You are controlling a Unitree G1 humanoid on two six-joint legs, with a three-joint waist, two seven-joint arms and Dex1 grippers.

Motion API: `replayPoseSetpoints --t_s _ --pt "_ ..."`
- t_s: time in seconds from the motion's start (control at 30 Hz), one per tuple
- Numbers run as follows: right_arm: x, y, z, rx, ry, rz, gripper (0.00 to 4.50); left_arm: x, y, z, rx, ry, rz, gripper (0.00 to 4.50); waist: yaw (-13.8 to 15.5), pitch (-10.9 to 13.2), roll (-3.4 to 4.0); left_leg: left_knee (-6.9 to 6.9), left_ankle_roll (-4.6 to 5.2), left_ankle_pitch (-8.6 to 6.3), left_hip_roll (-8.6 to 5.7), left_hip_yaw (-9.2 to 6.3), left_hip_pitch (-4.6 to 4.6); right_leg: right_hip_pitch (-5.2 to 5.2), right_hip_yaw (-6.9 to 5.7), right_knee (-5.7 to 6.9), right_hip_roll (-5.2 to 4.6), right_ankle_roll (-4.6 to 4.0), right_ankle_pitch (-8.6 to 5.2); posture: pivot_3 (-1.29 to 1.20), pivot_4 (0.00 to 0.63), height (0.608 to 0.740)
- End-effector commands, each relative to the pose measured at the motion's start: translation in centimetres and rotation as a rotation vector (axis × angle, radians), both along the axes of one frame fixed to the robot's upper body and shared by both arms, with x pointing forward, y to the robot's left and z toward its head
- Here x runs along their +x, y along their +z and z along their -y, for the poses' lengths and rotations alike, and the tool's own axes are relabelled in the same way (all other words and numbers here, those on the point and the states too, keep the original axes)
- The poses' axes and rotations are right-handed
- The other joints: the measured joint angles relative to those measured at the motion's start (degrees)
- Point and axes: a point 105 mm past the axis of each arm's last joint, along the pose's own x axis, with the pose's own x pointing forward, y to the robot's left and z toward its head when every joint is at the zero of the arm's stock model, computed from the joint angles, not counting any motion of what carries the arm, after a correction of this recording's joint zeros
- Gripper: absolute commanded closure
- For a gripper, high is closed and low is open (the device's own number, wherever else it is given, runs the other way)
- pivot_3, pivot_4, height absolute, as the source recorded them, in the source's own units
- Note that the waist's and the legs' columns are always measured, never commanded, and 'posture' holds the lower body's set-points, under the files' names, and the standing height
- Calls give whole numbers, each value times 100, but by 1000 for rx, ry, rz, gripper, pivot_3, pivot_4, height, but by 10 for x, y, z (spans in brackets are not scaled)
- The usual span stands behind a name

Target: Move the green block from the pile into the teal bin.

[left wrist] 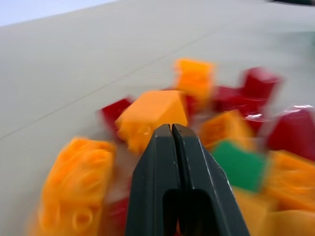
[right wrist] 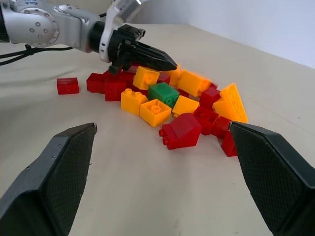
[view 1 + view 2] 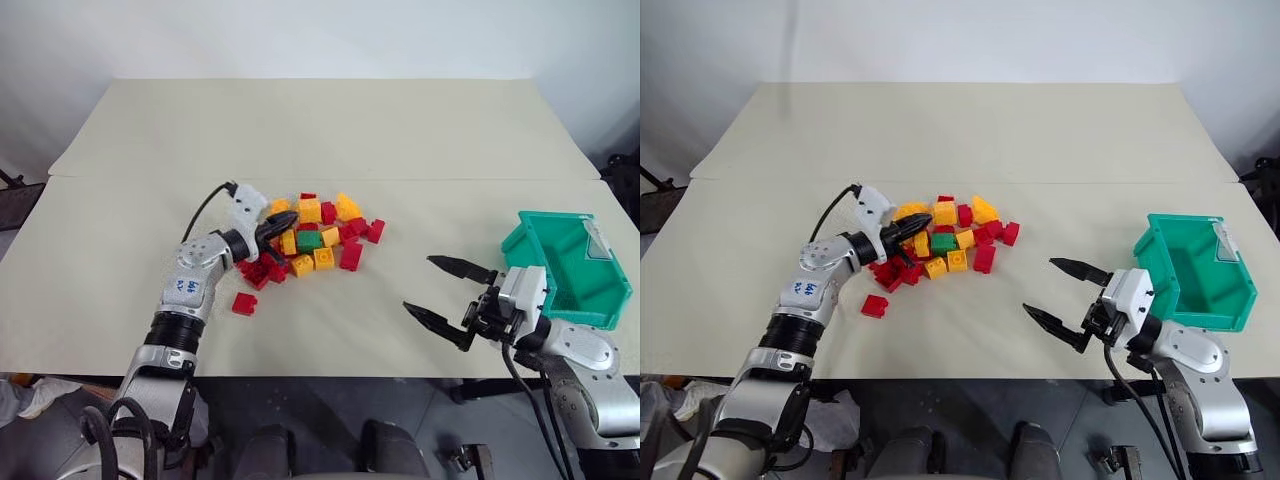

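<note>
Small bright green plastic studded brick [image 3: 309, 240] – light, rigid, slick; grip flat sides – left end effector [image 3: 283, 226] pinched shut, empty, right end effector [image 3: 447, 292] spread wide.

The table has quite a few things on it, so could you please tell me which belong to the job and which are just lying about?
Belongs to the job:
- green block, lying in the pile
- teal bin, at the table's right edge
- left gripper, shut, at the pile
- right gripper, open, near the bin

Just lying about:
- stray red brick, apart from the pile
- table
</note>
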Motion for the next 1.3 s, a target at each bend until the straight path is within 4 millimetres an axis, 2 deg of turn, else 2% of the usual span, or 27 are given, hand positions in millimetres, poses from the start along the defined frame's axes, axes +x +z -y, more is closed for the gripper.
replayPoseSetpoints --t_s 0.03,0.13,0.27,0.37,0.47,0.6,0.73,0.8,0.87,0.9,1.0,1.1,1.17,1.3 --pt "-2 11 -8 5 24 51 0 3 -4 -9 50 41 5 4457 0 -1 0 0 0 0 0 0 2 1 0 1 0 1 0 0 150 740" --pt "-1 11 -9 7 28 51 0 -4 -1 -8 53 -19 14 4457 -1 -1 0 0 0 0 0 0 4 2 1 2 0 1 0 0 150 740" --pt "-1 11 -11 9 32 50 0 -34 -2 2 99 -242 6 4457 -34 -1 0 -1 0 0 1 2 4 0 2 1 0 1 0 0 150 740" --pt "-2 10 -11 11 28 49 0 -66 -8 4 176 -429 -27 4457 -29 -2 1 -2 0 0 2 1 4 0 1 3 0 1 0 0 150 740" --pt "-3 9 -11 11 24 46 0 -84 -14 2 228 -505 -53 4457 -9 -1 1 0 0 0 2 1 4 0 3 4 0 1 0 0 150 740" --pt "-3 8 -11 11 21 43 0 -84 -14 -3 258 -469 -43 4457 28 -1 1 8 1 1 1 -1 2 4 6 2 0 1 0 0 150 740" --pt "-5 7 -10 11 18 39 0 -70 4 -6 210 -393 0 4457 7 -1 1 8 1 1 1 -1 2 3 7 6 0 0 1 0 150 740" --pt "-6 9 -7 5 15 38 0 -65 13 -13 266 -348 -2 4457 3 -1 0 8 1 1 1 0 2 2 7 6 0 0 1 0 150 740" --pt "-7 13 -2 -2 10 28 0 -65 29 -18 256 -352 33 4457 0 -1 0 8 1 1 1 0 1 0 6 7 0 0 1 0 150 740" --pt "-7 15 1 -5 6 26 0 -69 33 -21 259 -382 36 4285 -5 -1 0 7 1 1 1 0 2 0 7 7 0 0 1 0 150 740" --pt "-8 21 8 -29 1 31 0 -76 26 -31 371 -468 16 3639 -14 -1 1 5 1 1 2 2 3 0 8 7 0 0 1 0 150 740" --pt "-8 26 12 -51 -5 48 0 -66 29 -37 370 -442 30 2720 9 -1 0 3 1 1 2 3 5 0 7 7 0 0 1 0 150 740" --pt "-6 28 14 -57 -10 56 0 -57 30 -29 337 -435 40 2079 35 0 -1 7 3 1 1 2 0 0 7 6 0 0 1 0 150 740" --pt "-3 29 12 -58 -14 66 0 -47 25 3 326 -469 65 856 60 0 -3 11 6 1 -3 2 -4 1 8 2 -1 6 4 0 150 740"
